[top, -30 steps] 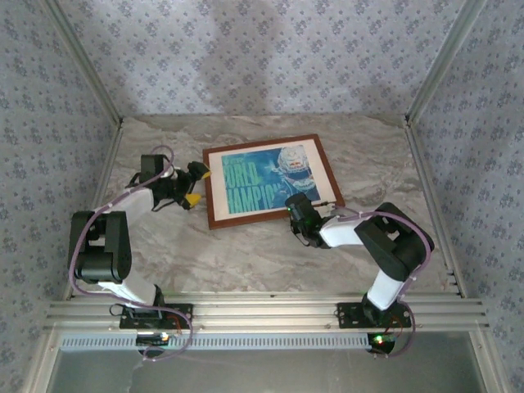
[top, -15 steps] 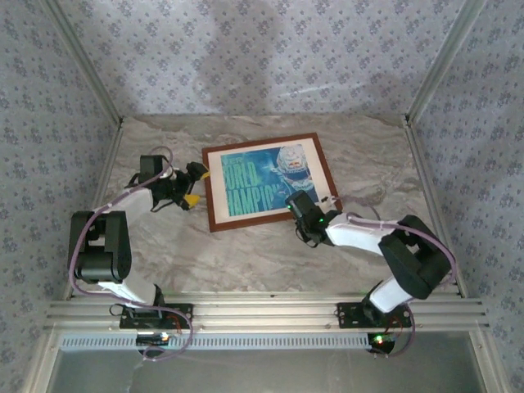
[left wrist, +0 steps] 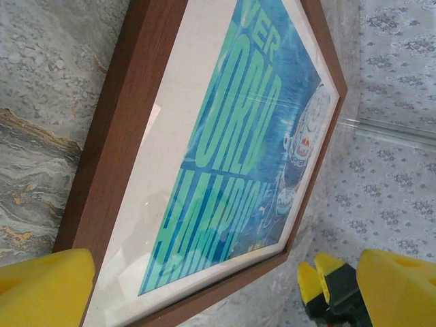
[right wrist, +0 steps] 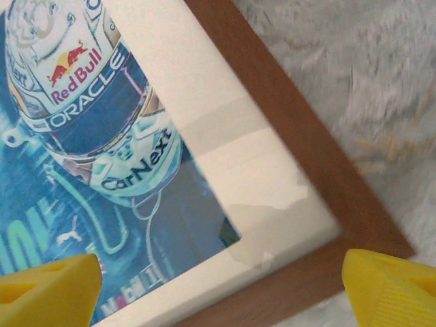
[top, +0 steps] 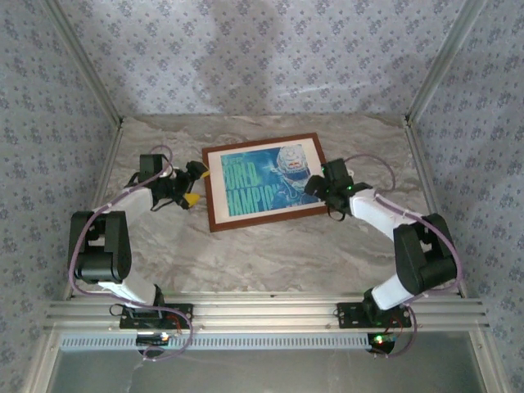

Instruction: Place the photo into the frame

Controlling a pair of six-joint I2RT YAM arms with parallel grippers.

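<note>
**Marbled grey surface (top: pixel 246 254), floral-papered walls: lot of four**

1. Large, thin rectangular frame (top: pixel 264 219) of reddish-brown wood. It lies flat near the middle of the surface, turned slightly askew.
2. Rectangular blue-teal printed photo (top: pixel 262 182) with pale lettering and a white helmeted figure. It sits inside the frame, bordered by a cream cardboard mat (right wrist: pixel 259 157).
3. Left end effector (top: pixel 195 184), yellow-tipped fingers spread wide. It sits low, just beside the frame's left bar, and grips nothing.
4. Right end effector (right wrist: pixel 218 289), yellow fingers spread wide. It hangs over the frame's near right corner with one tip to either side and holds nothing. Contact with the wood cannot be told.
</note>
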